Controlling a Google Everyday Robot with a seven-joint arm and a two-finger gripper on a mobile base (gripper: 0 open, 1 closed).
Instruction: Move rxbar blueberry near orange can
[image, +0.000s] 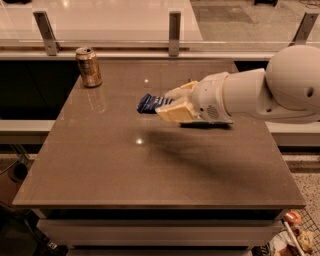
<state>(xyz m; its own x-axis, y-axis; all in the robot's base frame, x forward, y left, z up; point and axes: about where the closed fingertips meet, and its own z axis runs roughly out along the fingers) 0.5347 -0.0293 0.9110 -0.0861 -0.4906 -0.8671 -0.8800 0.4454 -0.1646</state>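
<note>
The rxbar blueberry (151, 103), a small dark blue wrapper with white lettering, is held in the air above the middle of the brown table (125, 170). My gripper (169, 103) is shut on its right end, with cream fingers (175, 111) above and below the bar. The orange can (88, 66) stands upright at the table's far left corner, well to the left of and beyond the bar. My white arm reaches in from the right.
The green chip bag is hidden behind my arm. A low glass rail with metal posts (174, 27) runs along the table's far edge. Some items sit on the floor at the lower right (295, 237).
</note>
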